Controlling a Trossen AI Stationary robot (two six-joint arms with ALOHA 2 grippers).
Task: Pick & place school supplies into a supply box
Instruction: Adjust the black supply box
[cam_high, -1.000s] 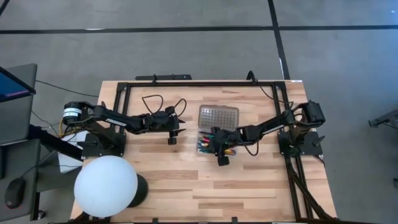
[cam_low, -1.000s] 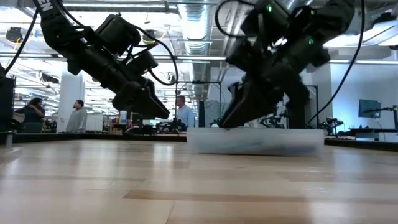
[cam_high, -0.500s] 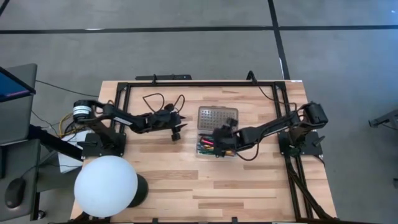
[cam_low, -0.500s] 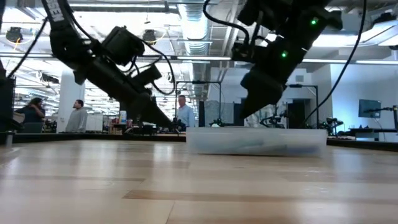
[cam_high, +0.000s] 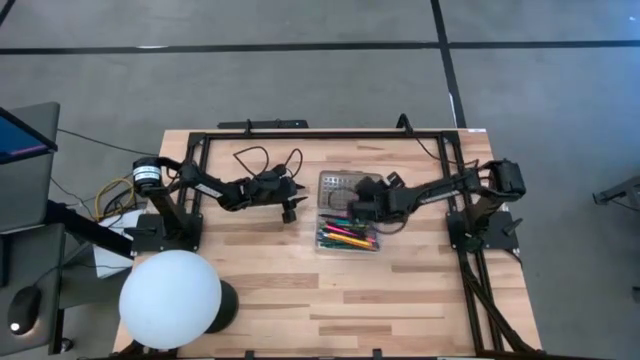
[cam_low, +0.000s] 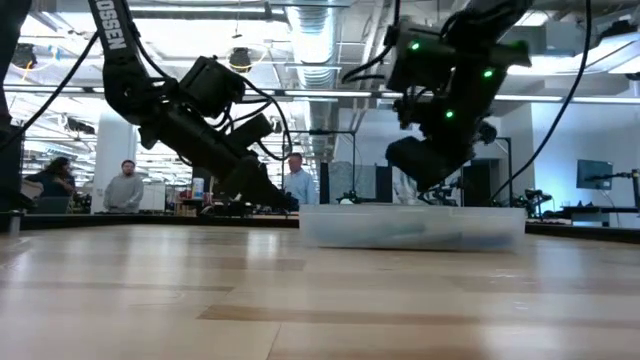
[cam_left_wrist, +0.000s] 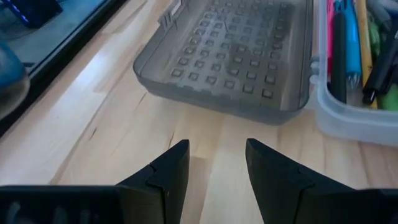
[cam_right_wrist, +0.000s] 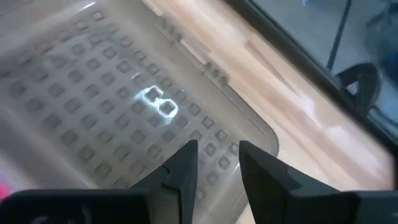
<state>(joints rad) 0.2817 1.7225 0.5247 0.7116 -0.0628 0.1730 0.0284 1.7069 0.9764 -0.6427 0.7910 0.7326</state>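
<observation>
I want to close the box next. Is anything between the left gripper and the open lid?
Nothing visible. The left gripper, fingers open and empty, faces the lid across bare table.

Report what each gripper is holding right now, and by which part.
Nothing is held. The left gripper is open and empty beside the grey dotted plastic lid; the right gripper hovers open above that lid.
</observation>
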